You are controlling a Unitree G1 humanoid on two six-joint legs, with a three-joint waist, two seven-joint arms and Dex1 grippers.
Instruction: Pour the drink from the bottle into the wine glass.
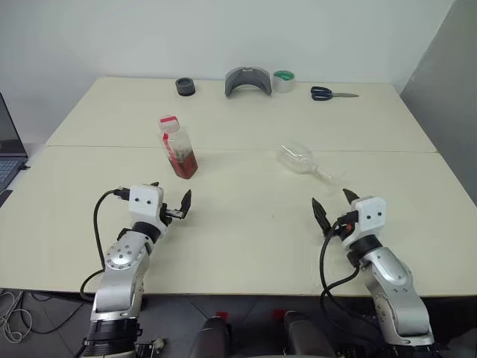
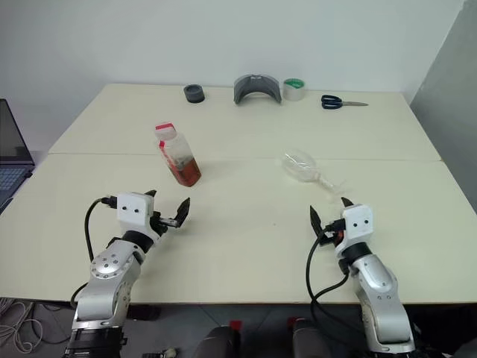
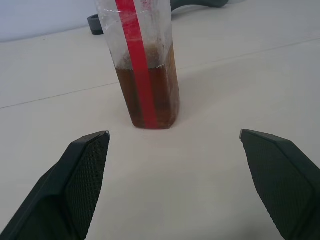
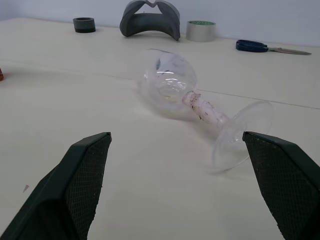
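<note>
Right wrist view: wine glass (image 4: 172, 87) lies on its side on the tabletop (image 1: 246, 224), bowl away from the right gripper (image 1: 335, 206), foot nearest it; jaws spread wide, holding nothing.
Left wrist view: bottle (image 3: 142, 75) stands upright just ahead of the left gripper (image 1: 170, 200), capped, drink (image 3: 147, 97) filling the lower part; jaws wide apart, empty.
Risk: the glass could roll away when nudged, since it rests on its rounded bowl; it must be stood up before any pouring.
Risk two: a pour with the cap (image 1: 168, 120) on yields nothing; a hard squeeze may buckle the thin plastic.
Surroundings: scissors (image 1: 332, 93), tape roll (image 1: 283, 80), grey curved piece (image 1: 247, 80) and a dark ring (image 1: 185, 86) sit along the far edge.
Obstructions: none between either gripper and its target.
</note>
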